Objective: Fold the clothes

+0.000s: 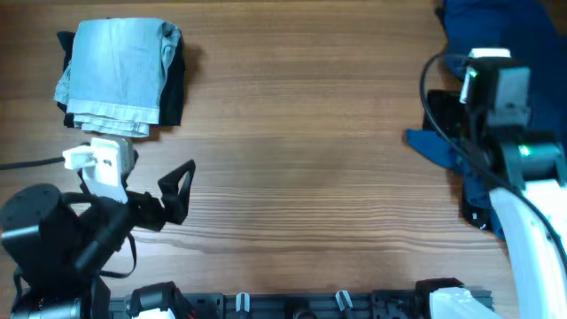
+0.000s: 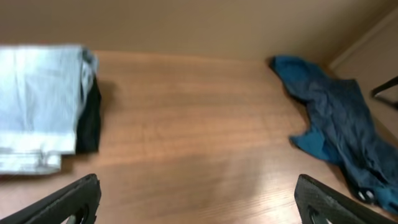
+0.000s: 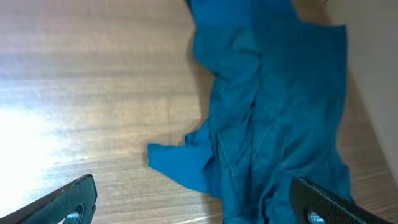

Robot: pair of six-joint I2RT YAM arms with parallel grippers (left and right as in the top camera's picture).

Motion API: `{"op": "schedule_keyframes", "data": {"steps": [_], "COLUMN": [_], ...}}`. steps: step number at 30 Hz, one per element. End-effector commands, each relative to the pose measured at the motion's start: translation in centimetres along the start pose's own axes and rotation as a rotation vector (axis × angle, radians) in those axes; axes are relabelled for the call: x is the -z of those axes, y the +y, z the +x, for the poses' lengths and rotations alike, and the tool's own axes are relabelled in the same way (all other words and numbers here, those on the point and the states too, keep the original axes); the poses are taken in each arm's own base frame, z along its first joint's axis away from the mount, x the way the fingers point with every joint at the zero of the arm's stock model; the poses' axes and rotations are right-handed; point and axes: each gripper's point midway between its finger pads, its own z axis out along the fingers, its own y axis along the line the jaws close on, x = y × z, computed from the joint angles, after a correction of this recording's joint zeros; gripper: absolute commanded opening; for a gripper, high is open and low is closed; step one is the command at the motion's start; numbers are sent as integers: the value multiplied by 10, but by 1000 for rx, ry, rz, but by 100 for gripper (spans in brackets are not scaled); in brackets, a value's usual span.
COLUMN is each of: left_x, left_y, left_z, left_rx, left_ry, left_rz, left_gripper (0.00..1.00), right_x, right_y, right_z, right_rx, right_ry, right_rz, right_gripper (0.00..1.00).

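The pale light-blue jeans (image 1: 115, 75) lie folded at the table's far left, on top of a black garment (image 1: 174, 89). They also show in the left wrist view (image 2: 37, 106), with the black garment (image 2: 91, 121) under their right edge. A dark blue garment (image 1: 496, 27) lies crumpled at the far right, also in the right wrist view (image 3: 273, 112) and the left wrist view (image 2: 342, 118). My left gripper (image 1: 177, 190) (image 2: 199, 205) is open and empty over bare wood, in front of the jeans. My right gripper (image 1: 447, 111) (image 3: 193, 205) is open and empty, above the blue garment's left flap.
The wooden table (image 1: 310, 159) is bare between the two piles. A black cable (image 1: 27, 165) runs off the left edge. The right arm (image 1: 532, 204) reaches over the blue garment's lower part. A rail with clips (image 1: 292, 306) lines the front edge.
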Motion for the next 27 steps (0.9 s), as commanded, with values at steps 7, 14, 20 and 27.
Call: {"op": "schedule_keyframes", "data": {"steps": [7, 14, 20, 27], "left_x": [8, -27, -65, -91], "left_y": [-19, 26, 47, 64], "left_z": [-45, 15, 87, 142], "left_rx": [-135, 60, 99, 141], "left_ry": [-331, -505, -458, -348], "left_rz": [26, -27, -23, -52], "left_gripper": [99, 100, 100, 100], "right_x": [-97, -137, -142, -142], "right_y": [30, 47, 50, 50], "right_z": [42, 47, 30, 30], "right_rx": [121, 126, 100, 100], "right_ry": [292, 315, 246, 245], "right_rz": [34, 17, 15, 15], "right_gripper": [100, 99, 100, 100]}}
